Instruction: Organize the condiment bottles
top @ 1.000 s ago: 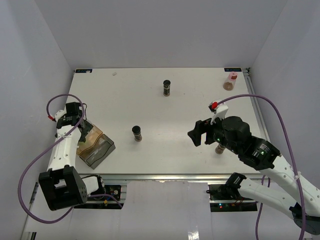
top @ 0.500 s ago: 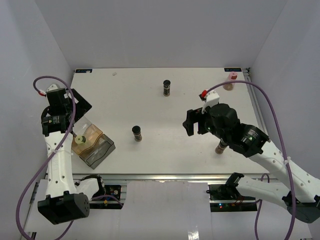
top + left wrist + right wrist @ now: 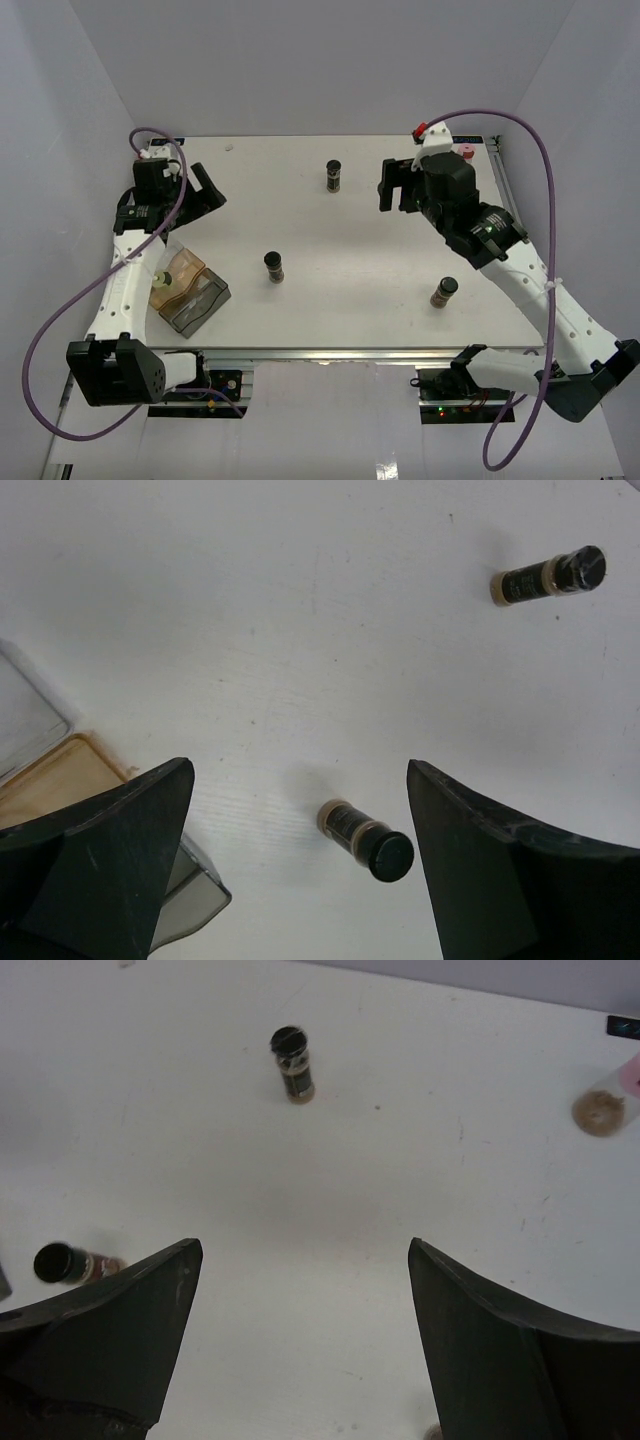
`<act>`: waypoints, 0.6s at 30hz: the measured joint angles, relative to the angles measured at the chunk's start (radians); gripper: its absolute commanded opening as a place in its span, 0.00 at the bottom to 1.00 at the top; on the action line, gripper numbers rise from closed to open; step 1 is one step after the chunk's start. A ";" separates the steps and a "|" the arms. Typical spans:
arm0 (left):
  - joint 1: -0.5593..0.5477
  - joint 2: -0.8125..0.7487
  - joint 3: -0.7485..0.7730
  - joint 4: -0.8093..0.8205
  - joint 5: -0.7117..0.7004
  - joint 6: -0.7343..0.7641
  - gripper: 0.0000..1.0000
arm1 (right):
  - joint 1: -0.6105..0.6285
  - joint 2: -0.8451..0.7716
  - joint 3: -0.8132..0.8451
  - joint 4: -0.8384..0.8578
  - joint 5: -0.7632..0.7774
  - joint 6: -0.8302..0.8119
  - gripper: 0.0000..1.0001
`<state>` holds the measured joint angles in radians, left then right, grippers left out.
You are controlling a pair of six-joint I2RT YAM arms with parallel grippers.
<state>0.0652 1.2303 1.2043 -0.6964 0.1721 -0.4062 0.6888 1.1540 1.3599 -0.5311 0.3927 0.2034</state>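
Note:
Several small jars stand on the white table point(image 3: 330, 310). A black-capped jar point(image 3: 334, 176) is at the far middle, and another point(image 3: 274, 266) at the near middle. A brown jar point(image 3: 444, 292) stands front right. A pink-capped jar point(image 3: 465, 153) shows at the far right behind my right arm. A yellow-green-capped jar point(image 3: 161, 281) sits in the grey box point(image 3: 200, 305). My left gripper point(image 3: 205, 188) is open and empty, high over the far left; its view shows the near-middle jar point(image 3: 366, 840) between the fingers. My right gripper point(image 3: 392, 185) is open and empty, high over the far right.
The grey box with amber compartments stands at the front left edge, and its corner shows in the left wrist view point(image 3: 190, 890). White walls close in the table on three sides. Purple cables loop from both arms.
The left gripper rose from the box and swung to the far left, leaving the yellow-green-capped jar in the box. The right gripper moved away from the front-right brown jar toward the far right.

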 measured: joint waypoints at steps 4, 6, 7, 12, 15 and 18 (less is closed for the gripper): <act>-0.155 0.028 0.005 0.071 -0.045 -0.012 0.98 | -0.133 0.077 0.081 0.033 -0.030 -0.022 0.92; -0.224 0.064 0.017 0.083 -0.059 -0.012 0.98 | -0.201 0.137 0.141 0.054 -0.062 -0.025 0.93; -0.251 0.094 0.031 0.081 -0.070 -0.008 0.98 | -0.245 0.168 0.169 0.060 -0.079 -0.026 0.92; -0.324 0.202 0.067 0.078 -0.084 0.006 0.98 | -0.452 0.395 0.342 0.078 -0.122 -0.029 0.90; -0.340 0.205 0.067 0.081 -0.053 0.005 0.98 | -0.529 0.533 0.387 0.089 -0.127 -0.031 0.90; -0.365 0.202 0.064 0.107 -0.019 0.005 0.98 | -0.591 0.674 0.422 0.094 -0.142 -0.030 0.90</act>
<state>-0.3000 1.4327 1.2686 -0.5890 0.1534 -0.4010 0.0983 1.8283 1.7817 -0.4367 0.2512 0.1729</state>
